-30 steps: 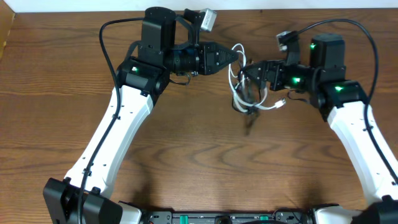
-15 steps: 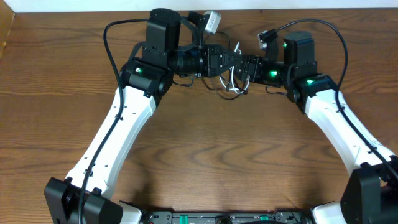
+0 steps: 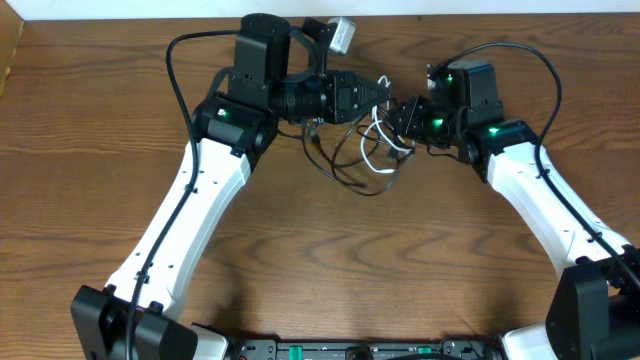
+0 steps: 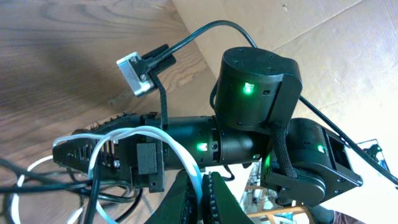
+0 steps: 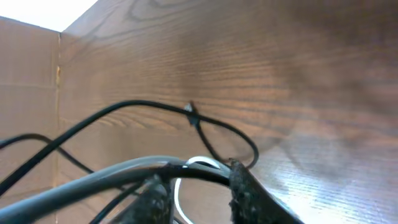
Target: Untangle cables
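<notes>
The untangling is under way but looks far from finished. Both cords hang as one bundle toward 12 o'clock on the counter [image 3: 320, 260], lifted between the two arms rather than laid out apart. The left tool [image 3: 378, 97] comes in from 9 o'clock with its fingers pressed together, and its wrist view shows the white cable [image 4: 144, 130] arching over the other arm's tool and running down into that pinch, so it appears to hold the white cord near one end. The right tool [image 3: 403, 113] meets it from 3 o'clock, the two tips nearly touching. In its own view a narrow gap shows between its fingers, and both the pale cord and the black cable [image 5: 134, 102] cross that gap. I cannot tell whether it already clamps either one or only straddles them. From overhead, white loops dangle just below the two tools while a wider black loop sags toward 7 o'clock and hangs above the wood. The loops overlap, and where one cord passes through the other is too fine to read. As I judge it, no cord is free yet: the crossings remain to be drawn apart and each cable set down separately.
</notes>
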Motion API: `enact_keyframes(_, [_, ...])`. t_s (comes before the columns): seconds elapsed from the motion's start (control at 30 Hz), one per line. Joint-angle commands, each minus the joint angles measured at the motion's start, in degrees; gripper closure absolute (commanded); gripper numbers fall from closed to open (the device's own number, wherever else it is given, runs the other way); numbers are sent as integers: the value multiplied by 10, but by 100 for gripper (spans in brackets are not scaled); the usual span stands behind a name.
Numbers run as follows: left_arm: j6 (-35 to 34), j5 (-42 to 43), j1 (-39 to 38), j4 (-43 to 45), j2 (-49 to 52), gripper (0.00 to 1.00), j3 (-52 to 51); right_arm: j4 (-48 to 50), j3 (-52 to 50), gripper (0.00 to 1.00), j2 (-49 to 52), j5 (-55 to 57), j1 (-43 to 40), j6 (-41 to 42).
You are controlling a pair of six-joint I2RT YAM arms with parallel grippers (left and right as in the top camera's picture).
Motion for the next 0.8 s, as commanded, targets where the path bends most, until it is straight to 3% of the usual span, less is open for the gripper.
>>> enact_keyframes(0.0, [0,9,4,3,0,93,10,-8,4,88,5,0,2,-80])
enact_keyframes(0.07, [-1,9,7,3,0,93,10,-33,4,99,5,30,-1,-80])
enact_keyframes(0.3, [-55,41,53,50,-1,92,10,-108,3,99,10,108,-35,-74])
enact_keyframes(0.47, [-131,116,98,149,-1,93,10,-130,2,99,28,99,-67,-81])
enact_keyframes(0.6, [-151,138,115,164,-1,93,10,-120,1,98,37,38,-79,-124])
enact_keyframes(0.67, [-150,141,114,151,-1,93,10,-95,2,85,37,-35,-81,-187])
enact_keyframes(0.77, [-119,152,104,122,-1,93,10,-52,2,33,37,-163,-85,-282])
